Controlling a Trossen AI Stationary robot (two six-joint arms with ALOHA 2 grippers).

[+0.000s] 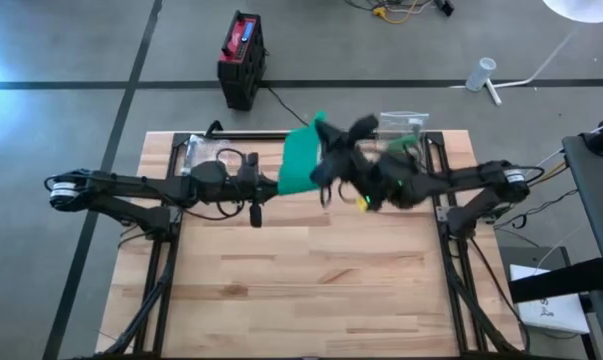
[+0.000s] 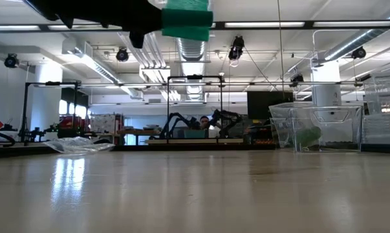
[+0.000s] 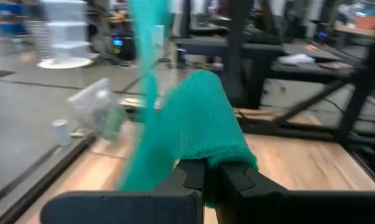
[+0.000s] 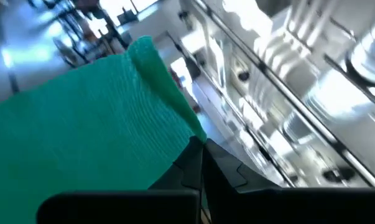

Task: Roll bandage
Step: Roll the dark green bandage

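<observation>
A green bandage (image 1: 303, 158) is held high above the table between both grippers; it shows at the top of the low view (image 2: 187, 19), clear of the table. My left gripper (image 1: 279, 184) is shut on it from the left. My right gripper (image 1: 326, 160) is shut on it from the right. In the left wrist view the bandage (image 3: 203, 127) bulges as a rolled lump with a loose strip rising from it. In the right wrist view it spreads as a flat band (image 4: 87, 130). My left gripper pinches the bandage's rolled lump at its lower edge (image 3: 209, 163) between its two fingers, coming level from the table's left. The bandage is lifted clear of the table. My right gripper pinches an edge of the flat band (image 4: 190, 142) between its two fingers, coming from the table's right. The band stretches away from the fingers, clear of the table.
A clear plastic box (image 1: 406, 128) stands at the table's far right, also in the low view (image 2: 314, 126). A clear plastic bag (image 1: 203, 150) lies at the far left, seen low on the table (image 2: 81, 145). The near half of the table (image 1: 301, 290) is bare wood.
</observation>
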